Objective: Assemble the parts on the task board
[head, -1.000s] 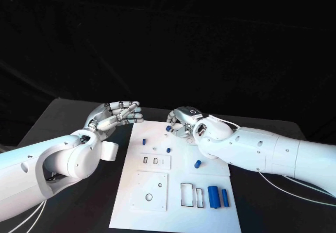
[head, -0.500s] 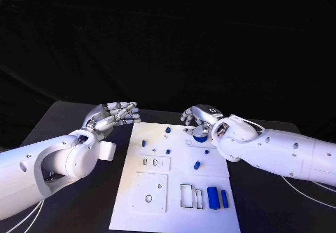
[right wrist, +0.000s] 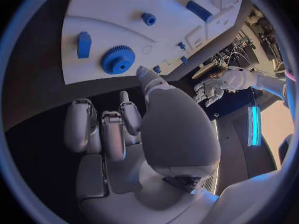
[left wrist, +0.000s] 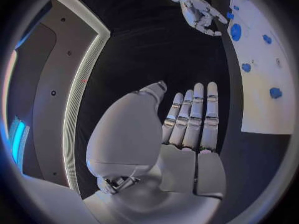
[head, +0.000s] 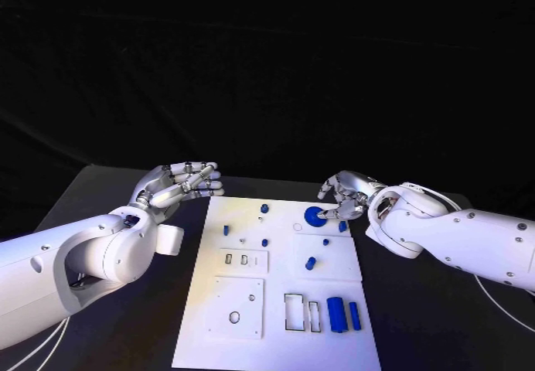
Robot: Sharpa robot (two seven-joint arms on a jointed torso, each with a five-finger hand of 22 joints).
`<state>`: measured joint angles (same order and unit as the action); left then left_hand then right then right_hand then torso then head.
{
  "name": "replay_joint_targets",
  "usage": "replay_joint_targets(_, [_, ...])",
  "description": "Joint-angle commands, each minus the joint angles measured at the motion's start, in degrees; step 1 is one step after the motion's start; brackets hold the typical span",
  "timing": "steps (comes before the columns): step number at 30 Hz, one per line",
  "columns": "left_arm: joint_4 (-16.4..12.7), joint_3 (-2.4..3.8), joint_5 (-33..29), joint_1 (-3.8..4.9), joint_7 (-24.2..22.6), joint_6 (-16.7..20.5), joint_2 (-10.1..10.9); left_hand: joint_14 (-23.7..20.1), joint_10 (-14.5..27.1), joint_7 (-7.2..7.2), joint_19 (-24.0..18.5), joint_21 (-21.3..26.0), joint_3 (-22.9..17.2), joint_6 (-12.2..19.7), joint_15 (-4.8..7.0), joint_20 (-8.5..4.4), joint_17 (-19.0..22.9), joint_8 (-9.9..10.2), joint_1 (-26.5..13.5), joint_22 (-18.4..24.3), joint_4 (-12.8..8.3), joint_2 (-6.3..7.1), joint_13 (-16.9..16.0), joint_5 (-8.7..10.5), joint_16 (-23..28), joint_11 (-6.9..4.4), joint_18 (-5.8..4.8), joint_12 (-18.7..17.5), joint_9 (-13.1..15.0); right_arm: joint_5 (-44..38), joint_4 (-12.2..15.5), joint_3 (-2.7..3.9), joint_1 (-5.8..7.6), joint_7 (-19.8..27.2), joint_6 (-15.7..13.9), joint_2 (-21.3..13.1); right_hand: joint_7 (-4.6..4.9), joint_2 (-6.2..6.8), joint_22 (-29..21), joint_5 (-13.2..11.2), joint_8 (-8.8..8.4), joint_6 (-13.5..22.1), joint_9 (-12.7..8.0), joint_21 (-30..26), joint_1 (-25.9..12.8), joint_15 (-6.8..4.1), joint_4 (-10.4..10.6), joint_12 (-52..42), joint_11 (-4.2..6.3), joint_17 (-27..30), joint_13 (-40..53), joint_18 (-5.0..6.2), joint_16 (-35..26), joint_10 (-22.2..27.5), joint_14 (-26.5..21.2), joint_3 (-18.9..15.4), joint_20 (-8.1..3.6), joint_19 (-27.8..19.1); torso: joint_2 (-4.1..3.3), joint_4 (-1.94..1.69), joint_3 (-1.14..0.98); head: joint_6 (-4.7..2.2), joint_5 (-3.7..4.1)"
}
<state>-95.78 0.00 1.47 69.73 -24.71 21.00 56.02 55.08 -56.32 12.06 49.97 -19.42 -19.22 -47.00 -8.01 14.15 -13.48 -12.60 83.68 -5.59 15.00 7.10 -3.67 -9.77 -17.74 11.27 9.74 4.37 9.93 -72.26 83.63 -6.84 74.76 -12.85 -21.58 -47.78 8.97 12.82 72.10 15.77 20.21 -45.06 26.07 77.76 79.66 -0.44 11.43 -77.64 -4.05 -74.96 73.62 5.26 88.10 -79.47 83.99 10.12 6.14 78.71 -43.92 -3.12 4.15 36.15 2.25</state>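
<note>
The white task board (head: 279, 340) lies in the middle of the black table. A blue gear (head: 317, 216) lies flat near its far right corner. My right hand (head: 345, 197) hovers just right of the gear, fingertips close to its rim and nothing in its grasp. In the right wrist view the gear (right wrist: 118, 59) sits on the board (right wrist: 112, 15), a short gap beyond the thumb. My left hand (head: 184, 182) hangs off the board's far left corner, empty; its fingers (left wrist: 198, 117) are stretched out side by side. Two long blue blocks (head: 343, 314) lie at the near right.
Small blue pegs (head: 264, 207) (head: 227, 229) (head: 311, 263) are scattered over the board's far half. Two empty rectangular slots (head: 303, 313) sit beside the long blocks. Two inset plates (head: 243, 260) (head: 240, 304) occupy the left side. Bare black table (head: 134, 325) lies on either side.
My right hand has moved right, from over the board's far middle to its far right corner, and the blue gear now lies uncovered on the board. The left hand has stayed put.
</note>
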Motion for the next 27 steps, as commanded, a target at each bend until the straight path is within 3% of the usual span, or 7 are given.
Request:
replay_joint_targets(1, [-0.2, 0.03, 0.0, 0.05, -0.5, -1.6, -0.3, -0.1, 0.2, 2.93, 0.2, 0.4, -0.3, 0.3, -0.48, 0.24, -0.1, 0.2, -0.5, 0.1, 0.1, 0.10, -0.1, 0.05, 0.3, 0.28, 0.74, -0.3, -0.1, 2.6, -1.2, -0.01, -0.42, -1.2, 3.9, 0.7, 0.05, -0.06, 0.7, 0.5, 0.51, 0.5, 0.1, 0.4, 0.7, 0.53, 0.7, -2.1, -0.15, -9.7, 2.8, -1.19, 0.4, -1.3, 4.9, -1.0, 0.03, 0.7, -0.14, -0.08, -0.09, -0.12, -0.10])
replay_joint_targets(6, [-0.1, 0.03, 0.0, 0.05, -0.4, -1.8, -0.4, -0.1, 0.2, 2.93, 0.2, 0.4, -0.3, 0.3, -0.48, 0.24, -0.1, 0.2, -0.5, 0.1, 0.1, 0.10, -0.1, 0.05, 0.3, 0.28, 0.74, -0.3, -0.1, 2.7, -2.3, -0.04, -1.04, -1.1, 4.1, 1.5, 0.07, -0.15, 0.7, 0.7, 0.67, 0.5, 0.2, 0.4, 0.8, 0.57, 1.0, -2.5, -0.18, -9.8, 3.2, -1.19, 0.5, -1.4, 4.9, -1.1, 0.06, 0.7, -0.24, -0.28, 0.05, 0.08, 0.45])
replay_joint_targets(12, [0.0, 0.03, 0.0, 0.05, 0.0, -1.9, -0.4, -0.1, 0.2, 2.93, 0.2, 0.4, -0.3, 0.3, -0.48, 0.24, -0.1, 0.2, -0.5, 0.1, 0.1, 0.10, -0.1, 0.05, 0.3, 0.28, 0.74, -0.3, -0.1, 1.7, -3.0, -0.07, -1.49, -1.1, 3.8, 2.4, 0.08, -0.37, 0.8, 0.8, 0.88, 0.5, 0.2, 0.4, 1.0, 0.60, 1.2, -2.9, -0.21, -10.0, 3.8, -1.19, 0.5, -1.7, 4.9, -1.1, 0.10, 0.7, -0.46, -0.26, -0.16, 0.11, 0.17])
replay_joint_targets(17, [0.0, 0.03, 0.0, 0.05, 0.2, -2.1, -0.4, -0.1, 0.2, 2.93, 0.2, 0.4, -0.3, 0.3, -0.48, 0.24, -0.1, 0.2, -0.5, 0.1, 0.1, 0.10, -0.1, 0.05, 0.3, 0.28, 0.74, -0.3, -0.1, 1.7, -3.2, -0.08, -1.59, -1.3, 2.9, 2.8, 0.07, -0.61, 1.1, 0.8, 1.12, 0.3, 0.2, 0.6, 1.1, 0.61, 1.6, -3.2, -0.20, -10.2, 4.2, -1.25, 0.6, -1.9, 5.0, -1.1, 0.12, 0.8, -0.44, -0.27, -0.01, 0.30, 0.31])
replay_joint_targets(27, [0.1, 0.03, 0.0, 0.05, 0.5, -2.4, -0.4, -0.1, 0.2, 2.93, 0.2, 0.5, -0.5, 0.4, -0.51, 0.27, -0.2, 0.3, -0.5, 0.1, -0.1, 0.07, -0.1, 0.02, 0.4, 0.30, 0.74, -0.4, -0.1, 2.1, -3.7, -0.08, -1.63, -1.6, 1.4, 2.9, 0.02, -1.21, 1.8, 0.9, 1.47, 0.1, 0.3, 1.0, 1.3, 0.59, 2.0, -3.8, -0.16, -10.5, 4.9, -1.38, 0.7, -2.3, 5.0, -0.7, 0.13, 1.2, -0.40, -0.28, -0.08, 0.54, 0.04])
